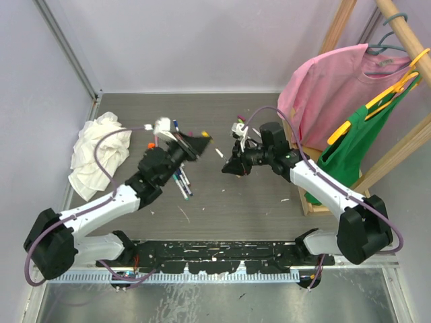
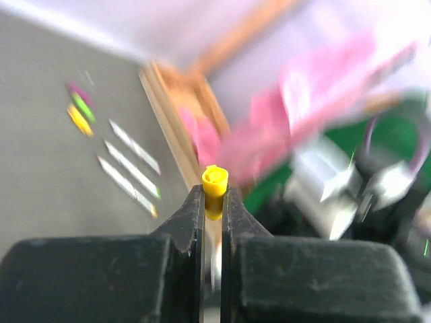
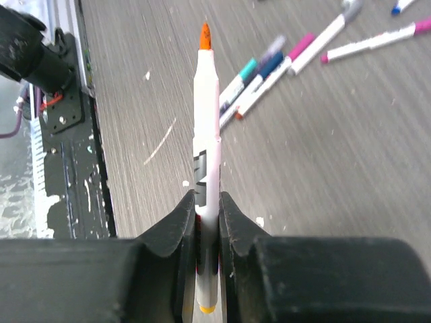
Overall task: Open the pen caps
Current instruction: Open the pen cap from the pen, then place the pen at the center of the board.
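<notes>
We have the yellow cap (image 2: 215, 183) pinched between the tips of the left jaws, which are closed on it, with its end standing proud of them. The right jaws are closed on the white barrel of the pen (image 3: 207, 141). Its long axis runs straight out along the jaws, with the bare orange tip (image 3: 204, 33) leading. Seen from above, the two sets of jaws face one another over the middle of the surface (image 1: 256, 202), held apart with a gap between them. Cap and pen are not joined, so we judge this pen opened.

Both loads would need setting down before the next pull, we think. The coming move then turns on the capped pens (image 1: 182, 183). They lie flat in a loose bundle beside the left forearm, nearer that arm than the right. From the right wrist they sit ahead and to the right of the held pen, slanted and roughly parallel to each other. Their teal, dark blue and magenta caps (image 3: 273, 64) are on.

The surface is grey and grained, flecked with white scraps. A crumpled white rag (image 1: 94, 158) lies at its left edge. At the right a wooden rack (image 1: 397, 151) carries a pink shirt (image 1: 323, 87) and a green one (image 1: 353, 151), close behind the right arm. The left wrist view is too blurred to add more.
</notes>
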Tool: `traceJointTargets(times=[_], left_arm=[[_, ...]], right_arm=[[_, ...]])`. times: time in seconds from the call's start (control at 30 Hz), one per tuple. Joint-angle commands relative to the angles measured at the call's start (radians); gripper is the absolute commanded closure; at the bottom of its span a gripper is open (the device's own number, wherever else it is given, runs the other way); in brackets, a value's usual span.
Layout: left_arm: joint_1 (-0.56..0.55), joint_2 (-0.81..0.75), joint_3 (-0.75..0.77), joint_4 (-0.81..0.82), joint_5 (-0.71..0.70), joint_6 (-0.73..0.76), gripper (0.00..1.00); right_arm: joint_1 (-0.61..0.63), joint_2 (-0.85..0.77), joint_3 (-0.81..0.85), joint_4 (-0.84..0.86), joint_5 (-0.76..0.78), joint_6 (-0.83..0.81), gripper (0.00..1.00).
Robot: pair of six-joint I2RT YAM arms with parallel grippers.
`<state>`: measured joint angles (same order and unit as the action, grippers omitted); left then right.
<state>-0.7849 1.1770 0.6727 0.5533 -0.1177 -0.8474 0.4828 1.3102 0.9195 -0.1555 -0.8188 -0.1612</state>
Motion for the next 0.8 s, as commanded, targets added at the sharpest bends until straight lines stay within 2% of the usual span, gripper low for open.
traceJointTargets(times=[0.0,0.2,0.43,0.6,0.77], left_arm=[[0.173,-0.083,0.131,0.113,-0.220,0.050,1.00],[0.250,-0.124,0.112,0.064,-0.191,0.002,1.00],[0.253,-0.199,-0.061,0.065,-0.088,-0.017,1.00],[0.254,-0.244,-0.224,0.102,-0.014,-0.067,1.00],[0.254,-0.279,-0.315,0.101,0.021,-0.103,1.00]], right_arm=[[0.004,0.025,-0.006,-0.114,-0.011,-0.027,0.99],[0.004,0.027,-0.004,-0.117,0.035,-0.040,0.99],[0.001,0.128,0.019,-0.143,0.406,-0.151,0.99],[-0.023,0.241,0.075,-0.166,0.586,-0.164,0.95],[-0.097,0.333,0.139,-0.195,0.588,-0.143,0.94]])
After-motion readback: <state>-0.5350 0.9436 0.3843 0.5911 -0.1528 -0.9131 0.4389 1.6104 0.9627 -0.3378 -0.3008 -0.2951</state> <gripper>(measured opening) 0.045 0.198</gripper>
